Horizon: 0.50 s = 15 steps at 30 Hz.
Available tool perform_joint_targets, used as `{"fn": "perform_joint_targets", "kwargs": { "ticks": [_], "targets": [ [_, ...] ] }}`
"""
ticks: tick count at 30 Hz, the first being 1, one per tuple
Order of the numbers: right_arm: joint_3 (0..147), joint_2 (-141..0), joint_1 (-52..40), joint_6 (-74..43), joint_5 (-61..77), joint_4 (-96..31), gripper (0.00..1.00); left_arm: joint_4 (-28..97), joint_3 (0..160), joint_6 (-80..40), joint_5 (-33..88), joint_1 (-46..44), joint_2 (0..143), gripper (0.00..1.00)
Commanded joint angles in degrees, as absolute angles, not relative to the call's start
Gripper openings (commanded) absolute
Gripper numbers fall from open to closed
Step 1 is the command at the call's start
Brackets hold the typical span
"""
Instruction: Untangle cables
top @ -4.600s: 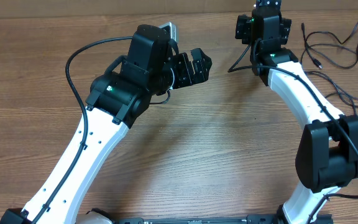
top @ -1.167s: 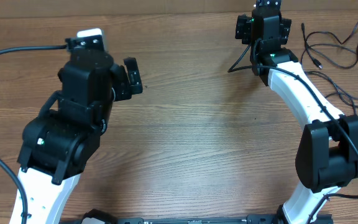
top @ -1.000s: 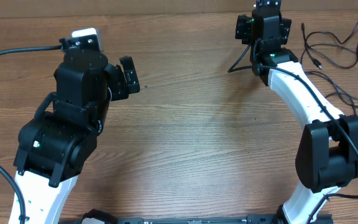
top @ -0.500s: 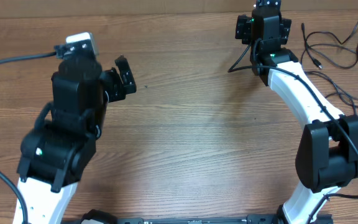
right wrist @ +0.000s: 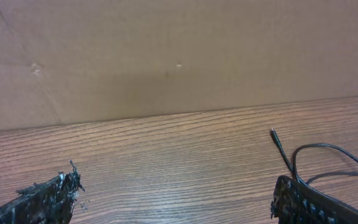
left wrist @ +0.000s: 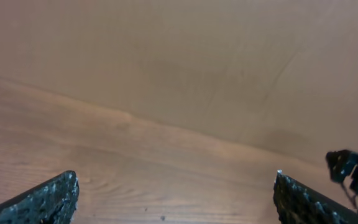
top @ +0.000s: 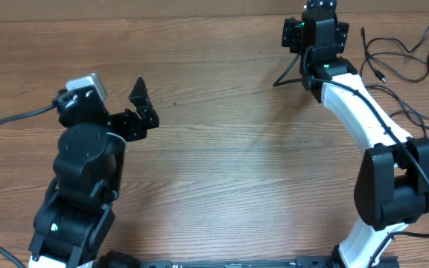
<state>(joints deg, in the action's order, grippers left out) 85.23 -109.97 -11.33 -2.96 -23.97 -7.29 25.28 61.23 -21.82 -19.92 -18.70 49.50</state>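
Left tool pulled back leftward, gaping empty, right tool gaping too, cables loose beside its right finger

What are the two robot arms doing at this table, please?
They are set to untangle cables, but neither holds anything right now. The left gripper hangs open and empty over bare wood on the left side of the table. The right gripper is open near the far edge, with the thin black cables lying loose beside it.
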Motion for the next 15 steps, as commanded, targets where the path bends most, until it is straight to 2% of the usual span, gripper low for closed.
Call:
{"fn": "perform_joint_targets", "kwargs": {
  "ticks": [1,15],
  "targets": [
    [85.9,-108.2,-11.2,-2.9,-23.9,-7.1,1.0,21.7,58.2,-20.7,-19.9,-18.3,47.2,1.0],
    [85.9,-108.2,-11.2,-2.9,-23.9,-7.1,1.0,-7.1,39.0,-20.8,-21.0,-18.3,39.8,1.0]
  ]
}}
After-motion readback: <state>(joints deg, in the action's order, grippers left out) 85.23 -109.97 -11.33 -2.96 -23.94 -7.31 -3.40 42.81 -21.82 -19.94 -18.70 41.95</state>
